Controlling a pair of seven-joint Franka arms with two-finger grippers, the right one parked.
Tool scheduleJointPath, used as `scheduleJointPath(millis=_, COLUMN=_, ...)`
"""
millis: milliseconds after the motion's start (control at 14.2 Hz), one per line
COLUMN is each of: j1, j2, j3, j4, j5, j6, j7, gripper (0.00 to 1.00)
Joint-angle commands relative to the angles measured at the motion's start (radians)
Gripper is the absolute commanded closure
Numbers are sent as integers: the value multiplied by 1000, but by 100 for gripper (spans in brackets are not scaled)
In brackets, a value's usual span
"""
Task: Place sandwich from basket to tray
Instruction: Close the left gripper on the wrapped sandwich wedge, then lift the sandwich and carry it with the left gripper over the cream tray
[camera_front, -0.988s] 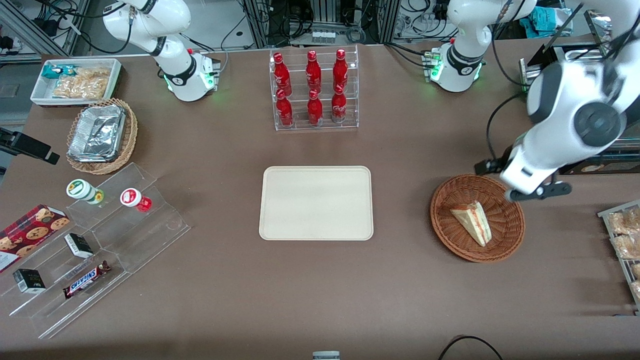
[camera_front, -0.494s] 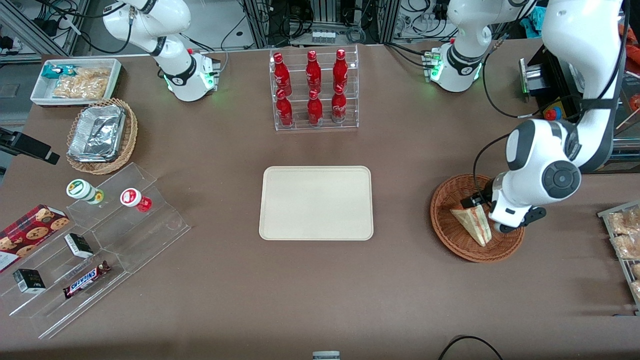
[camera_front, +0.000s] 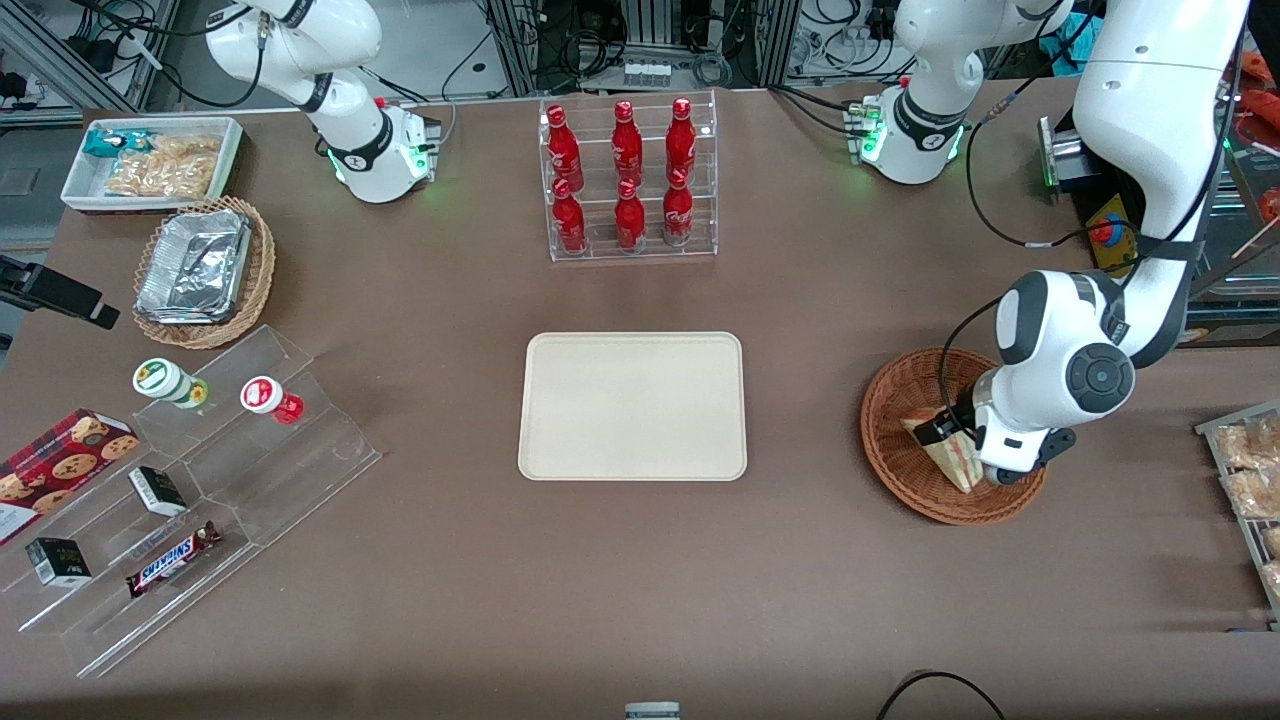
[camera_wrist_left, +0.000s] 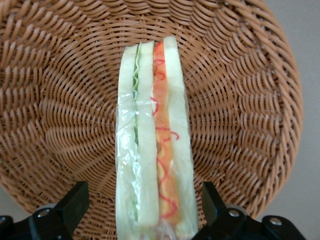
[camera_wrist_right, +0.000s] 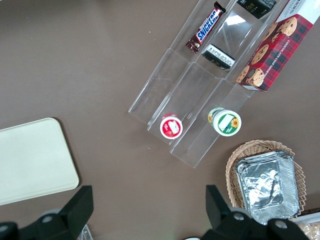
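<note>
Inside woven wicker basket (camera_wrist_left: 240, 100), hand (camera_wrist_left: 145, 210) astride wedge sandwich (camera_wrist_left: 152, 150).

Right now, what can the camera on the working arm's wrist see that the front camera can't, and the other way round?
Only the wrist view shows the open gripper straddling the sandwich, with a finger clear of each side, and the green and orange filling layers close up. Only the front view shows the empty tray, the bottle rack and the arm over the basket. Both show the sandwich lying in the basket.
</note>
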Motion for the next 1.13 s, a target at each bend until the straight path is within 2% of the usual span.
scheduleJointPath(millis=0, j1=10, j2=6, j3=-4, j4=-23, j5=-12, j6=59, j7=-21, gripper=39)
scheduleJointPath(millis=141, j1=7, j2=3, j3=-4, j4=-19, j5=1, j6=45, j7=-13, gripper=76)
scheduleJointPath(millis=212, j1=1, j2=0, j3=-4, j4=-15, j5=4, j6=31, j7=-13, gripper=86)
scheduleJointPath(millis=424, j1=-13, j2=-24, j3=-6, j4=13, j5=20, j6=-15, j7=-2, gripper=88)
scheduleJointPath(millis=565, j1=-60, j2=-23, j3=-9, j4=113, j5=20, j6=-140, j7=-5, gripper=89)
scheduleJointPath(millis=776, j1=-191, j2=-9, j3=-15, j4=282, j5=15, j6=-352, j7=-10, gripper=89)
scheduleJointPath(millis=1059, j1=-456, j2=118, j3=-35, j4=437, j5=9, j6=-444, j7=-13, gripper=88)
